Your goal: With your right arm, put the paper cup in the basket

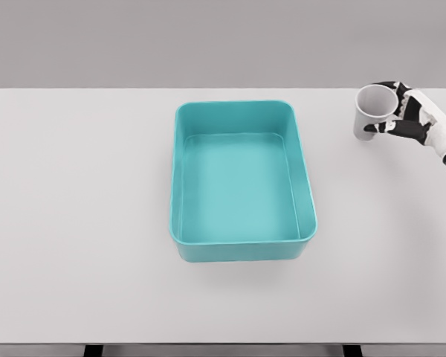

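Right now the right hand [410, 119] has its fingers wrapped around the white paper cup [372, 111], near the far right of the white worktop [74, 223]. Well apart, in the middle, sits the teal basket [241, 251].

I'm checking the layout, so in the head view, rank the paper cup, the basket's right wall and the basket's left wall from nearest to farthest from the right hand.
1. Paper cup, wrapped by the right hand at far right.
2. Basket's right wall, centre-right.
3. Basket's left wall, centre-left.
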You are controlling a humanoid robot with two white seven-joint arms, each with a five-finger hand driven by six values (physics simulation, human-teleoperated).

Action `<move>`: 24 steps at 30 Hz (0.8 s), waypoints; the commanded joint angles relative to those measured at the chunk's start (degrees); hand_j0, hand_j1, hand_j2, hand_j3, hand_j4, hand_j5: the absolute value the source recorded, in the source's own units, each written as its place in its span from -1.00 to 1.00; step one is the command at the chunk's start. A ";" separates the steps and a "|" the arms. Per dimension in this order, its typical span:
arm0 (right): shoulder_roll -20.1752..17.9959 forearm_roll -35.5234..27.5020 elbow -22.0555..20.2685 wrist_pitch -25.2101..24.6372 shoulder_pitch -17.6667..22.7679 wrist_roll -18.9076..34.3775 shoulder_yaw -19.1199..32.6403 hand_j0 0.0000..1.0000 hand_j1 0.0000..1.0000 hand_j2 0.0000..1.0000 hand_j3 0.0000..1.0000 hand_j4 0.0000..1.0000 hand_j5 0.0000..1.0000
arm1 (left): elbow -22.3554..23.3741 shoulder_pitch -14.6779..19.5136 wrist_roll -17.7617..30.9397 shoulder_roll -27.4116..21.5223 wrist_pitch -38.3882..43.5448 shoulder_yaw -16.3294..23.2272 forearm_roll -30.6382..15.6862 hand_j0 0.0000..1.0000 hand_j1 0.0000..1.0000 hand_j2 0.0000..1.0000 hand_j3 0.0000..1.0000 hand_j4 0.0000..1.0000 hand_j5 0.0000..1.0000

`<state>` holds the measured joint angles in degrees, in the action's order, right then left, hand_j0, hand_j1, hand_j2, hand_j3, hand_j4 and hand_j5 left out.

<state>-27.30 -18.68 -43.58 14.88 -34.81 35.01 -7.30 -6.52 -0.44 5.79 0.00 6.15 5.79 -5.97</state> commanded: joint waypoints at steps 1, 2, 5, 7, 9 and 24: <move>-0.12 -0.39 -3.18 0.06 0.18 -0.01 0.18 0.13 0.13 0.13 0.13 0.13 0.13 | 0.01 0.00 0.01 0.00 0.00 0.01 -0.01 1.00 1.00 1.00 1.00 1.00 1.00; -0.12 -0.39 -4.23 0.06 0.53 -0.01 0.18 0.13 0.13 0.13 0.13 0.13 0.13 | 0.01 0.00 0.01 0.00 0.00 0.01 -0.01 1.00 1.00 1.00 1.00 1.00 1.00; -0.21 -0.48 -8.80 0.15 1.85 -0.01 0.27 0.13 0.13 0.13 0.13 0.13 0.13 | 0.01 0.00 0.01 0.00 0.00 0.01 -0.01 1.00 1.00 1.00 1.00 1.00 1.00; -0.21 -0.48 -11.00 0.76 2.72 -0.01 0.79 0.13 0.13 0.13 0.13 0.13 0.13 | 0.01 0.00 0.01 0.00 0.00 0.01 -0.01 1.00 1.00 1.00 1.00 1.00 1.00; -0.21 -0.48 -13.99 0.85 3.78 -0.01 1.06 0.14 0.14 0.14 0.14 0.14 0.14 | 0.01 0.00 0.01 0.00 0.00 0.01 -0.01 1.00 1.00 1.00 1.00 1.00 1.00; 0.93 1.63 -28.76 0.59 5.10 -0.01 0.27 0.14 0.14 0.14 0.14 0.14 0.14 | 0.01 0.00 0.01 0.00 -0.09 0.01 -0.01 1.00 1.00 1.00 1.00 1.00 1.00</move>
<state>-26.63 -17.56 -70.92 15.35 -29.71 35.02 -6.88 -6.51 -0.44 5.79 0.00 6.15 5.79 -5.97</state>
